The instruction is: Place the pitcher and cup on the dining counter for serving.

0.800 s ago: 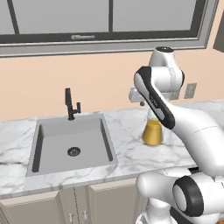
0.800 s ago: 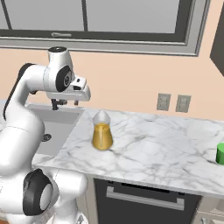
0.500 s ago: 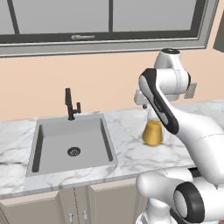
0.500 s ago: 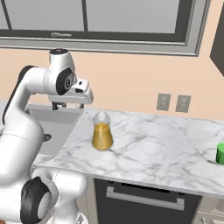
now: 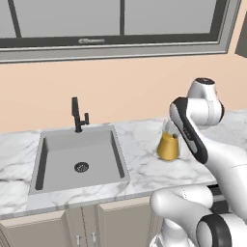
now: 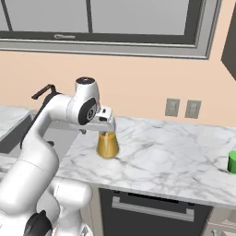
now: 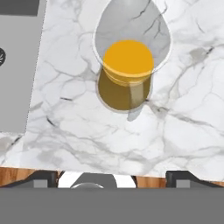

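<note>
— What sort of room is this?

— A home kitchen. A steel sink (image 5: pixel 79 161) with a black faucet (image 5: pixel 77 115) is set into the marble counter (image 6: pixel 175 156) under a wide window (image 5: pixel 120 24).

— Anything else?

— Beige cabinet doors (image 5: pixel 87 226) sit below, a dark oven front with a bar handle (image 6: pixel 152 207) is built in, and two wall outlets (image 6: pixel 183 109) sit on the peach wall.

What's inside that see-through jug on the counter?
The pitcher holds golden-yellow liquid in its lower part; the hand view looks down on its surface. What lies beneath that surface is covered.
</note>
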You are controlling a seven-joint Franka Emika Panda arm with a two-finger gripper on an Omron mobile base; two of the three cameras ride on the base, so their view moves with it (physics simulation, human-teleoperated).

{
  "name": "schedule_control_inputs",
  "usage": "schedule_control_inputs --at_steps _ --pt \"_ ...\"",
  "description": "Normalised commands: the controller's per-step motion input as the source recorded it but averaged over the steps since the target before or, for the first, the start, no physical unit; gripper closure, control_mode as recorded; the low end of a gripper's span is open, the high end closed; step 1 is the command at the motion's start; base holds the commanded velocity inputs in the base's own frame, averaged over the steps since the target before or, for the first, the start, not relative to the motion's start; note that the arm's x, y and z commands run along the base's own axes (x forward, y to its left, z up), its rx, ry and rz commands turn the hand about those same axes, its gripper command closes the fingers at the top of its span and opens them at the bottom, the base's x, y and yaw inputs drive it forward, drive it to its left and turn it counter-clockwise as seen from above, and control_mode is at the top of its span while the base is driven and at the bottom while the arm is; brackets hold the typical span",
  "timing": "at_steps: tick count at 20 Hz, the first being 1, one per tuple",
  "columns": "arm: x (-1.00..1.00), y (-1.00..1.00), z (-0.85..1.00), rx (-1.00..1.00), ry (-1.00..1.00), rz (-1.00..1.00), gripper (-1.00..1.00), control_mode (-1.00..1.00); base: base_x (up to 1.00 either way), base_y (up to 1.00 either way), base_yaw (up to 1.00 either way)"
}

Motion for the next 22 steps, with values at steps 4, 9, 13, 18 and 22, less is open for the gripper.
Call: schedule_control_inputs --at_steps 4,9,13,18,22 --pt "0.21 -0.09 -0.63 0.00 0.00 0.00 -1.00 -1.00 0.00 0.00 0.00" --pt "0.13 -0.13 -0.35 0.00 0.00 0.00 -1.00 -1.00 0.00 0.00 0.00" --pt "0.10 -0.18 -0.34 0.01 0.00 0.00 -1.00 -1.00 0.00 0.00 0.00" --pt "0.32 -0.01 -0.27 0.02 0.00 0.00 -1.00 -1.00 0.00 0.00 0.00" --pt "0.41 0.00 -0.25 0.06 0.00 0.00 -1.00 -1.00 0.00 0.00 0.00"
